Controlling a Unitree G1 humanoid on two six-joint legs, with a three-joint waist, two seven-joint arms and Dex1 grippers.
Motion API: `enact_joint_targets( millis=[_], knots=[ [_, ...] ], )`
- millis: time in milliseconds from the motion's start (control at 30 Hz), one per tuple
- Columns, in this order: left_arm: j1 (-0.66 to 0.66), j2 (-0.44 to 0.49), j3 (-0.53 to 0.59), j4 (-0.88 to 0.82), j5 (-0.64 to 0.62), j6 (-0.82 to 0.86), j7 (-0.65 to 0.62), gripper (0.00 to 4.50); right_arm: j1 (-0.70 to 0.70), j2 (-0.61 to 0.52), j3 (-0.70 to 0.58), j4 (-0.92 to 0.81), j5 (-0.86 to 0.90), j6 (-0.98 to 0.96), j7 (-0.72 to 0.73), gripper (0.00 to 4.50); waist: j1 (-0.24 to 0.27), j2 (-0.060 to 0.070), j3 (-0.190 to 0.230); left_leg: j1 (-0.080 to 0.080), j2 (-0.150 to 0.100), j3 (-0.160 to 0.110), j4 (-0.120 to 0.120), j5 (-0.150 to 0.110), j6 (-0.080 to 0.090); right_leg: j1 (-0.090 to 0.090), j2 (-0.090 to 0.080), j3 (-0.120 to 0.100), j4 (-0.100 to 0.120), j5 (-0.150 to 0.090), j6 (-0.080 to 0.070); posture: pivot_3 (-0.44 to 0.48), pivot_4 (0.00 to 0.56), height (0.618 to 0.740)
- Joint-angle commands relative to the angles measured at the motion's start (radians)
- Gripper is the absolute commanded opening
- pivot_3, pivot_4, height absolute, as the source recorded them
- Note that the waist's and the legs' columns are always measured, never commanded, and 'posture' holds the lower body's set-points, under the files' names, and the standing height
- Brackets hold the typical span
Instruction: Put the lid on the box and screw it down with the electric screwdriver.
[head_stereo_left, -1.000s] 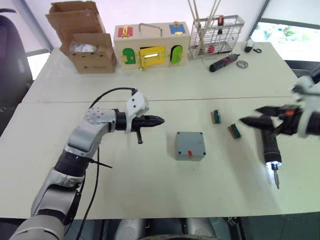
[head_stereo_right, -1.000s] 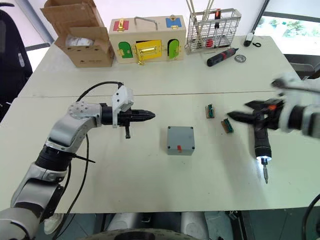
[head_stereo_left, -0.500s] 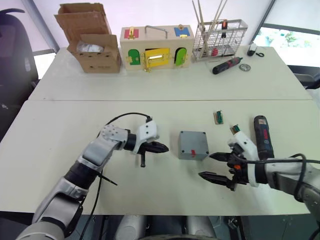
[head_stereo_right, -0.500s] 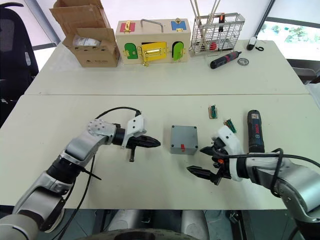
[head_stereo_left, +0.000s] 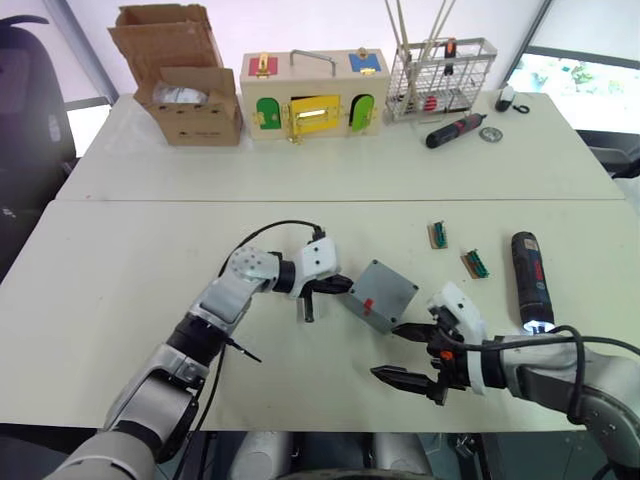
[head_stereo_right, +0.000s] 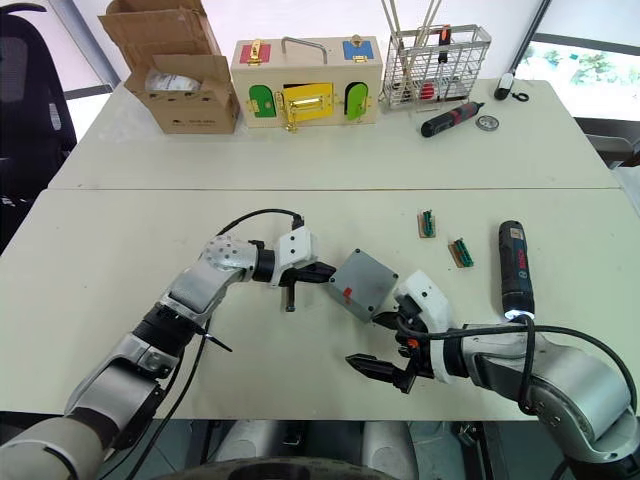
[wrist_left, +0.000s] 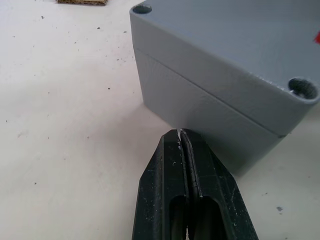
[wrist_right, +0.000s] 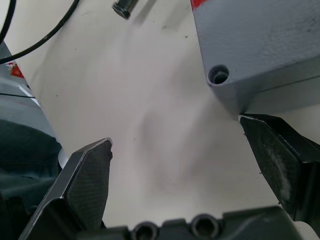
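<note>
Step in hand: we judge it as squaring up the small square grey plastic box (head_stereo_left: 382, 294), lid (wrist_left: 240, 45) already seated on top w/ open corner screw holes; no screws driven as far as we can tell.
Box position: mid-table (head_stereo_left: 120, 250), turned at an angle, red mark on the side facing us.
Doing it well: we'd nudge slowly w/ the left tip low on the box wall so it slides and doesn't tip; bring the right in as a stop on the opposite corner, then settle the box flat before going for the driver.
Left gripper (wrist_left: 181, 134): fingers pressed together, nothing between them; tip right at the box's side wall, just below the lid seam — touching or a hair off, can't tell.
Right gripper (head_stereo_left: 403, 352): fingers wide apart, holding nothing; upper finger just beside the box's near corner.
Driver: thick black cylindrical electric screwdriver (head_stereo_left: 527, 293) lies flat to the robot's right, tip lit, apart from both grippers.
Risk: lid could shift if the box is shoved hard.
</note>
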Motion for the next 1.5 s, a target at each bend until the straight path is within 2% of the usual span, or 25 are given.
enact_joint_targets(
  millis=[33, 167, 267, 433, 600, 833, 1067, 1233, 1367, 1433, 1500],
  knots=[
    [-0.012, 0.051, 0.040, -0.051, -0.001, -0.003, -0.023, 0.00, 0.020, -0.105, -0.100, -0.010, -0.048, -0.040, 0.040, 4.49, -0.001, 0.000, 0.000, 0.000, 0.000, 0.000, 0.000, 0.000, 0.000, 0.000, 0.000, 0.000, 0.000, 0.000, 0.000, 0.000, 0.150, 0.737],
    [0.025, 0.129, 0.011, -0.137, 0.003, 0.009, -0.089, 0.00, 0.016, -0.150, -0.068, 0.055, -0.124, -0.127, 0.068, 4.49, -0.003, 0.000, 0.000, 0.000, 0.001, 0.000, -0.001, 0.000, 0.000, 0.000, 0.001, 0.000, 0.000, 0.000, 0.000, 0.000, 0.150, 0.737],
    [0.076, 0.190, -0.023, -0.247, -0.004, 0.053, -0.154, 0.00, -0.044, -0.148, 0.021, 0.139, -0.193, -0.228, 0.123, 4.49, -0.007, 0.000, 0.000, 0.000, 0.001, 0.000, -0.001, 0.000, 0.000, 0.000, 0.001, 0.000, 0.000, 0.000, 0.000, 0.000, 0.150, 0.737],
    [0.098, 0.152, -0.014, -0.310, -0.054, 0.159, -0.155, 0.00, -0.160, -0.109, 0.121, 0.255, -0.256, -0.340, 0.196, 4.49, 0.000, 0.000, 0.000, 0.000, 0.000, 0.001, 0.001, 0.000, 0.001, 0.001, 0.000, 0.000, 0.000, 0.000, 0.000, 0.000, 0.150, 0.737],
    [0.086, 0.095, -0.015, -0.292, -0.035, 0.172, -0.108, 0.00, -0.212, -0.115, 0.198, 0.298, -0.296, -0.394, 0.284, 4.49, -0.002, -0.001, 0.000, 0.000, 0.000, 0.000, 0.000, -0.001, 0.001, 0.000, 0.000, 0.000, 0.000, 0.000, 0.000, 0.000, 0.150, 0.737],
    [0.047, 0.024, -0.007, -0.170, 0.022, 0.072, -0.003, 0.00, -0.186, -0.110, 0.215, 0.260, -0.296, -0.382, 0.311, 4.49, 0.000, -0.001, 0.000, 0.000, 0.000, 0.000, 0.001, 0.000, 0.001, 0.000, 0.000, 0.000, 0.000, 0.000, 0.000, 0.000, 0.150, 0.737],
    [0.024, 0.014, -0.005, -0.128, 0.026, 0.035, 0.000, 0.00, -0.139, -0.070, 0.200, 0.184, -0.281, -0.336, 0.260, 4.49, -0.002, -0.001, 0.000, 0.000, 0.000, 0.000, 0.000, -0.001, 0.001, 0.000, 0.000, 0.000, 0.000, 0.000, 0.000, 0.000, 0.150, 0.737],
    [0.029, 0.032, 0.004, -0.149, 0.015, 0.048, -0.022, 0.00, -0.112, -0.079, 0.133, 0.169, -0.286, -0.314, 0.223, 4.49, 0.000, -0.001, 0.000, 0.000, 0.000, 0.000, 0.000, 0.000, 0.001, 0.000, 0.000, 0.000, 0.000, 0.000, 0.000, 0.000, 0.150, 0.737],
    [0.043, 0.094, 0.083, -0.222, -0.065, 0.136, -0.064, 0.00, -0.058, -0.104, -0.081, 0.132, -0.232, -0.218, 0.185, 4.49, -0.001, -0.001, 0.000, 0.000, 0.000, 0.000, 0.000, -0.001, 0.001, 0.000, 0.000, 0.000, 0.000, 0.000, 0.000, 0.000, 0.150, 0.737],
    [0.042, 0.114, 0.137, -0.254, -0.122, 0.188, -0.070, 0.00, -0.046, -0.072, -0.191, 0.117, -0.179, -0.160, 0.150, 4.49, -0.001, -0.001, 0.000, 0.000, 0.000, 0.000, 0.000, -0.001, 0.001, -0.001, 0.000, 0.000, 0.000, 0.000, 0.000, 0.000, 0.150, 0.737],
    [0.034, 0.108, 0.214, -0.286, -0.202, 0.234, -0.053, 0.00, -0.051, 0.014, -0.295, 0.130, -0.136, -0.146, 0.082, 4.49, -0.001, -0.001, 0.000, 0.000, 0.001, 0.000, 0.000, -0.001, 0.001, -0.001, 0.000, 0.000, 0.000, 0.000, 0.000, 0.000, 0.150, 0.737]
  ],
)
